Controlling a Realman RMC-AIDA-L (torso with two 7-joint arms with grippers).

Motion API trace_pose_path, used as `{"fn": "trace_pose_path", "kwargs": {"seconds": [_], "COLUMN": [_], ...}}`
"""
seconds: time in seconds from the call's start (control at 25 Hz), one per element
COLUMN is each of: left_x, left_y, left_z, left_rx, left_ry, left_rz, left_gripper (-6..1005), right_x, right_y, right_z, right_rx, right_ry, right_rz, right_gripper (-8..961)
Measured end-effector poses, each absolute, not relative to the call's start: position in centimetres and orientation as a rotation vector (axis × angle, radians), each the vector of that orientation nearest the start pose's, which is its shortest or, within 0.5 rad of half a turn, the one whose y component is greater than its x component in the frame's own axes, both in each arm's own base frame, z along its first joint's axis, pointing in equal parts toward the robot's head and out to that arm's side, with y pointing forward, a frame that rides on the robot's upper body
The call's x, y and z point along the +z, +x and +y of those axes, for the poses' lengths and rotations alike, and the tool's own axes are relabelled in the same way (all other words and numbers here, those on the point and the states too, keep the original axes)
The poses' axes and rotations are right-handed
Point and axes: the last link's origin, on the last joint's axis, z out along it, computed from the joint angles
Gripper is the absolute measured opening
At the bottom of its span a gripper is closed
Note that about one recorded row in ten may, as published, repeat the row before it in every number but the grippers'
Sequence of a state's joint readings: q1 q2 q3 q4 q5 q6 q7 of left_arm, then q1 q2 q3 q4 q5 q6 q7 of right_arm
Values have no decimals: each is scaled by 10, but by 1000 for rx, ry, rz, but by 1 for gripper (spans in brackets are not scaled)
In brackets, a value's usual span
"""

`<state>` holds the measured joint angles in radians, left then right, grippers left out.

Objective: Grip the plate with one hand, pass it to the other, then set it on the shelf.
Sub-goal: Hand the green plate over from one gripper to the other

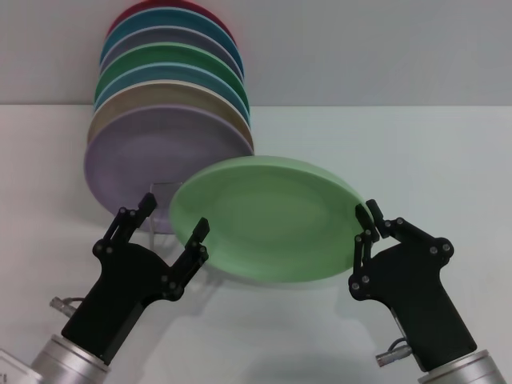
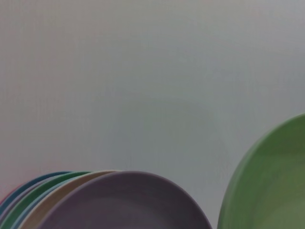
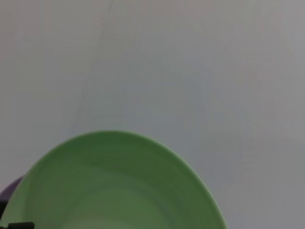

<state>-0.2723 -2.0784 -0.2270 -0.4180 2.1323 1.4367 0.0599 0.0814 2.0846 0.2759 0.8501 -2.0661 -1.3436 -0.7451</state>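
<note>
The pale mint-green plate (image 1: 272, 216) hangs tilted above the table in the middle of the head view. My right gripper (image 1: 366, 230) is shut on its right rim. My left gripper (image 1: 174, 220) is open at the plate's left rim, which lies between its two fingers; one fingertip (image 1: 199, 231) stands in front of the plate. The plate also shows in the left wrist view (image 2: 271, 186) and the right wrist view (image 3: 114, 186). The clear shelf (image 1: 160, 196) stands just behind the left gripper, mostly hidden by plates.
A leaning stack of several coloured plates stands at the back left, with a lilac plate (image 1: 156, 156) in front and a darker green plate (image 1: 172, 56) among them. The lilac plate also shows in the left wrist view (image 2: 124, 202). White table (image 1: 432, 160) to the right.
</note>
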Motion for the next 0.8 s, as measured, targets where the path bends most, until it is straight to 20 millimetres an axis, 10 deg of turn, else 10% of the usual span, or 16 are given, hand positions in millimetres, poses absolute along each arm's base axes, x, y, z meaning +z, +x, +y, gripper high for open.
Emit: {"fn": "trace_pose_path", "kwargs": {"seconds": [0.44,0.8], "left_x": [-86,-86], "left_y": [-263,-263], "left_z": [237,240], "left_rx": [-943,-933], "left_ry": [-1918,-1926], "left_rz": [-300,-296], "left_gripper": [608,281], "right_x": [-100,-102], "right_y": [210,209], "right_z": [200,201], "right_rx": [688,689], "right_ry": [-1713,-1723], "right_rz": [139,140], "right_gripper": [133,139]}}
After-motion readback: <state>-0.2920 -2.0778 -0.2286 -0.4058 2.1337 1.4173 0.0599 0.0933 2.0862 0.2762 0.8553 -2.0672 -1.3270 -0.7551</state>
